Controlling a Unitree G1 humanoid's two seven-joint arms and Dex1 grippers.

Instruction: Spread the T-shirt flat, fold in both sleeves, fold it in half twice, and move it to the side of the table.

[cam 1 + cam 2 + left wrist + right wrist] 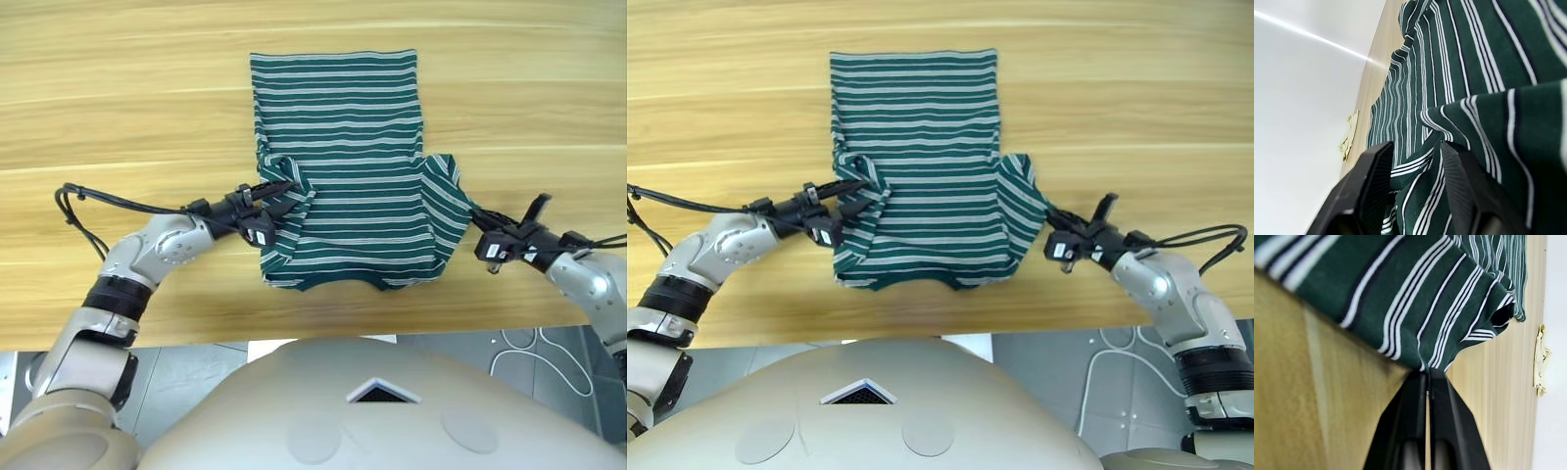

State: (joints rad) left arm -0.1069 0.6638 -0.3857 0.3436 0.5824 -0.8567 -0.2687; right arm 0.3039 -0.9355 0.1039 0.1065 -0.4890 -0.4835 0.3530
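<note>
A dark green knit T-shirt (pixel 343 137) with thin white stripes is lying at the middle of the pale, wood-grain surface (pixel 118 108). Its far part is lying smooth and rectangular, its near part rumpling. The left hand (pixel 282 191), with ribbed black fingers (pixel 1374 176), is clamping bunched fabric at the shirt's left edge. The right hand (pixel 1426 377) is pinching the right sleeve's hem, fingers pressed together.

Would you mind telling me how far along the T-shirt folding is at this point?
Done: the T-shirt lies spread on the table. In hand: the left gripper holds the left sleeve over the body; the right gripper pinches the right sleeve, not yet folded in. Left: both half-folds and the move aside.
</note>
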